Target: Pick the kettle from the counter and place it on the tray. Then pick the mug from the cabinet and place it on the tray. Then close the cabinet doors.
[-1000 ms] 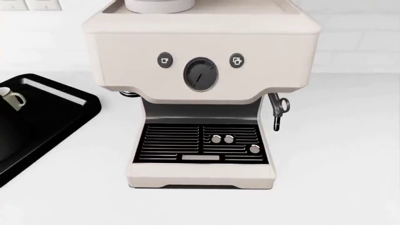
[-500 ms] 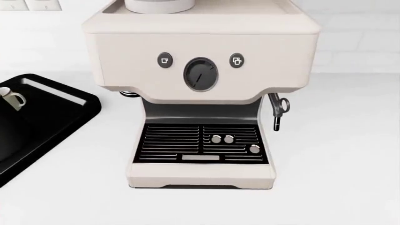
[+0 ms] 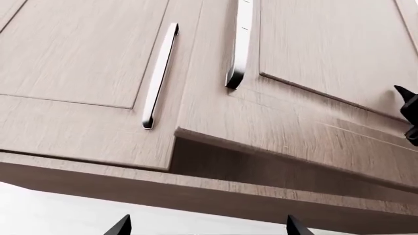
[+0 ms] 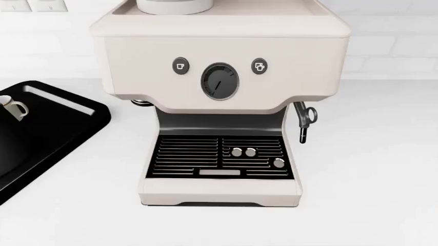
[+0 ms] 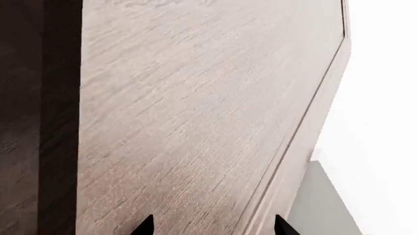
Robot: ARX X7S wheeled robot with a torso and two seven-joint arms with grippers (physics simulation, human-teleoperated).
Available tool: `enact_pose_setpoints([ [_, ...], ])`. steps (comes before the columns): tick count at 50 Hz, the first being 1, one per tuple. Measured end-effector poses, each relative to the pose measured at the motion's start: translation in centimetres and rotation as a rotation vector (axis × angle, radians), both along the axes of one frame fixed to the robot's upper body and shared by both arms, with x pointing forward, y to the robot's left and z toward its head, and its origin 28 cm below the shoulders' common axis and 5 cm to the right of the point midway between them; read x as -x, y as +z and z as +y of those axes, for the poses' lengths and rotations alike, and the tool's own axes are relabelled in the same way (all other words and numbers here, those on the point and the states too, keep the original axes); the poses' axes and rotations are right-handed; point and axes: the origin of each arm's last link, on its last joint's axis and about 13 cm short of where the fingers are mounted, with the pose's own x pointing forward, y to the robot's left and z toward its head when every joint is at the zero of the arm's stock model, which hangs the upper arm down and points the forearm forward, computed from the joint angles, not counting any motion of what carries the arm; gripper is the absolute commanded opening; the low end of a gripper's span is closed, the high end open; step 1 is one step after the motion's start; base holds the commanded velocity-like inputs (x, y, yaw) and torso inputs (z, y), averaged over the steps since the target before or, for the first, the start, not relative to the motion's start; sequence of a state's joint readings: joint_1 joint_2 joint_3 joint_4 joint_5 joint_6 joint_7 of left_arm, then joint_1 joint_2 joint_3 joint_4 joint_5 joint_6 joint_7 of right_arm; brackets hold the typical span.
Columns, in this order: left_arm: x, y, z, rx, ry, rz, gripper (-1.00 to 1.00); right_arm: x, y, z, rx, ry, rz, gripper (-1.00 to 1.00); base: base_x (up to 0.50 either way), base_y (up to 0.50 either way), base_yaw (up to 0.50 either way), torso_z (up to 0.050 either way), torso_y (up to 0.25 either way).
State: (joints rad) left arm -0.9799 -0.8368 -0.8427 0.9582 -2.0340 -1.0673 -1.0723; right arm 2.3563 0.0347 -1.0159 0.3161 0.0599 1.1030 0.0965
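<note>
On the far left of the head view the black tray [image 4: 65, 125] lies on the white worktop [image 4: 370, 169], with the mug [image 4: 12, 108] already standing upright in it near its far rim. A dark rounded shape at that view's left edge, inside the tray, may be the kettle, but too little of it shows to say so. With the mug down, what remains, as I judge it, is shutting the cabinet, which is why both arms are raised out of the head view.

The left hand [image 3: 205, 226] shows only two dark fingertips, spread wide apart and holding nothing. It points up at two wooden doors: the left door [image 3: 72, 63] lies flat with its long silver handle [image 3: 160, 76], while the right door [image 3: 313, 73] stands slightly proud, its lower edge out from the frame, so it looks not quite shut.

In the middle of the worktop a cream coffee machine [image 4: 220, 97] stands just beside the tray.

The right hand [image 5: 212, 226] likewise shows two tips apart and empty, close against a door panel [image 5: 196, 107], seemingly placed to push it.
</note>
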Motion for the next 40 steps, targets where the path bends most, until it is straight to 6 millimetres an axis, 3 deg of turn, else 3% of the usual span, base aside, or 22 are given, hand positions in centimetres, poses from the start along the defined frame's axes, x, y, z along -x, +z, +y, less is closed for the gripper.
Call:
enact_pose_setpoints([
  [10,-0.1,-0.2,0.2,0.007,0.004,0.003,1.00,-1.9,-0.7,1.2,0.140,-0.202,-0.089,1.00,0.00,0.00,0.00,0.000,0.000],
  [28,-0.3,-0.6,0.5,0.021,0.009,0.011,1.00,-5.1,-2.5,1.2,0.365,-0.464,-0.160,1.00,0.00,0.00,0.00,0.000,0.000],
  [40,-0.4,-1.0,0.8,0.032,0.014,0.019,1.00,-5.5,-3.4,1.7,0.482,-0.566,-0.240,1.00,0.00,0.00,0.00,0.000,0.000],
])
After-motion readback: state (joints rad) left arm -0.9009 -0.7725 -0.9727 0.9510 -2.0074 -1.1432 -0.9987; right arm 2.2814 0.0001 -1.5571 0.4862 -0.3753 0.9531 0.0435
